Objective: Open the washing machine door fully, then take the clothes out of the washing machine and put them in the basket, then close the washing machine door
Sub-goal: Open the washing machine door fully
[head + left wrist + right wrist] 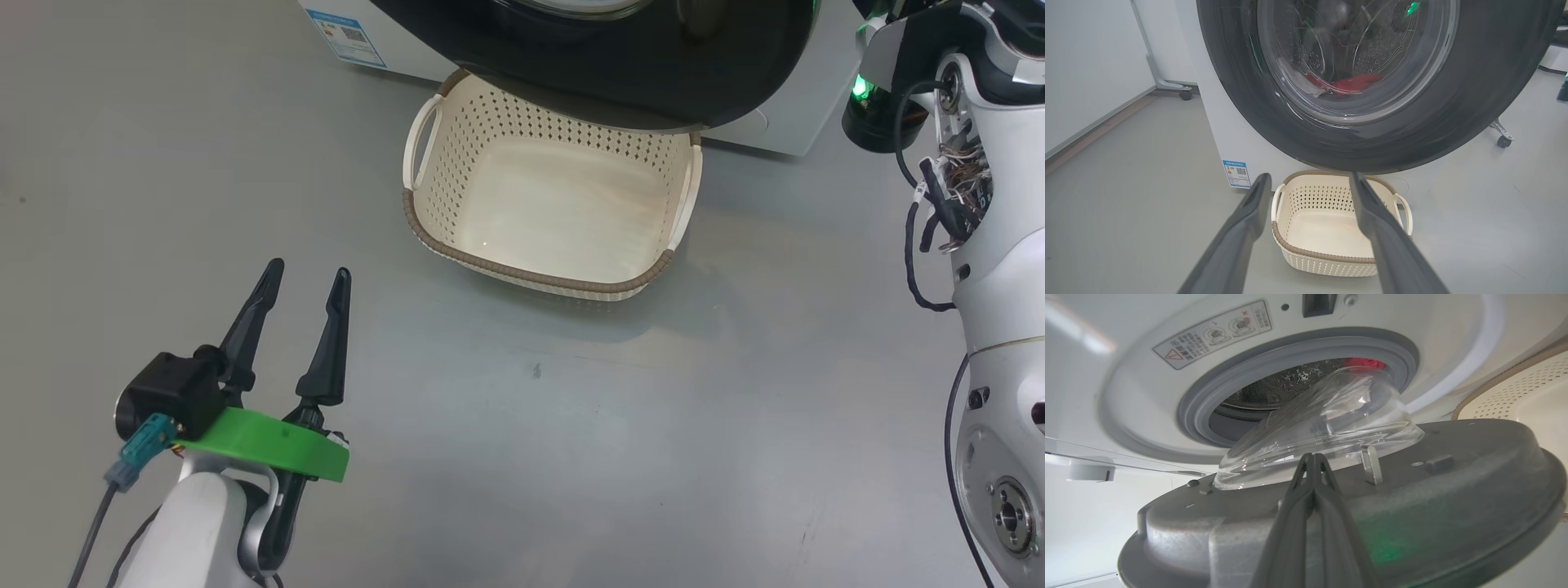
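Door only partly open w/ our right gripper shut, empty, at its inner side; clothes not out, basket empty; left gripper wide.

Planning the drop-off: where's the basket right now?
Head view, upper middle: the basket sits on the floor before the washing machine, its far edge under the door, ahead of the left gripper.

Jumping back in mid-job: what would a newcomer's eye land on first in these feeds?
The washing machine door, huge glossy black rim and clear glass bowl, standing partly open above the empty basket on the floor, with the shut right gripper at its grey inner side. Next, the red clothes low in the drum behind the glass, and the open left gripper hovering at lower left of the head view.
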You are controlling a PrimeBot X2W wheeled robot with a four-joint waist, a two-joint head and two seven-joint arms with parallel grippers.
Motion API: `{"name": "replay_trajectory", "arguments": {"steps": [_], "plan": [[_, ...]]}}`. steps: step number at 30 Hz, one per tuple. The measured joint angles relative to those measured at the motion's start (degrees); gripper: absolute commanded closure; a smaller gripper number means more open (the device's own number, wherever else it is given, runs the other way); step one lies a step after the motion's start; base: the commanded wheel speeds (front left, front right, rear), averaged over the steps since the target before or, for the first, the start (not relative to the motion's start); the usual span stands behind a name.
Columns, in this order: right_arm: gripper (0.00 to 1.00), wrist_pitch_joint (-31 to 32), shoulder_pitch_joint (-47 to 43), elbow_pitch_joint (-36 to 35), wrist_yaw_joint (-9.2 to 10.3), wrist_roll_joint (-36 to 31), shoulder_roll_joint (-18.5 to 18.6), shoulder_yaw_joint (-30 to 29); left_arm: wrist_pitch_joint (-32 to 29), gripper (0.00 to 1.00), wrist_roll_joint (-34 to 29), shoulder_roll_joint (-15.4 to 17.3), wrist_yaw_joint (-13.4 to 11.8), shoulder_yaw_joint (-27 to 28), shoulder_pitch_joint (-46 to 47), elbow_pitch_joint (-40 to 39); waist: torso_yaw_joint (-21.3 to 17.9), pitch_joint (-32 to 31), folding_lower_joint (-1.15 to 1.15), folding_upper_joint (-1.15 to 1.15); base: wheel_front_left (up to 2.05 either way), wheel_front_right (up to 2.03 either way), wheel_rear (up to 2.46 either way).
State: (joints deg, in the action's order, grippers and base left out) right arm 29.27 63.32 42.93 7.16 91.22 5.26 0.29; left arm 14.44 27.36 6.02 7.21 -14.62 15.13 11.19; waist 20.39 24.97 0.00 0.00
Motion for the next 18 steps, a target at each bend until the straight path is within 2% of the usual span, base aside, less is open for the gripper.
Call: {"name": "replay_trajectory", "arguments": {"steps": [18], "plan": [[1.0, 4.3, -4.0, -0.6, 0.01, 1.2, -0.2, 3.0, 0.0, 0.0, -0.8, 0.1, 0.0, 0.0, -1.3, 0.0, -0.9, -2.5, 0.0, 0.0, 0.0, 0.0, 0.0]]}}
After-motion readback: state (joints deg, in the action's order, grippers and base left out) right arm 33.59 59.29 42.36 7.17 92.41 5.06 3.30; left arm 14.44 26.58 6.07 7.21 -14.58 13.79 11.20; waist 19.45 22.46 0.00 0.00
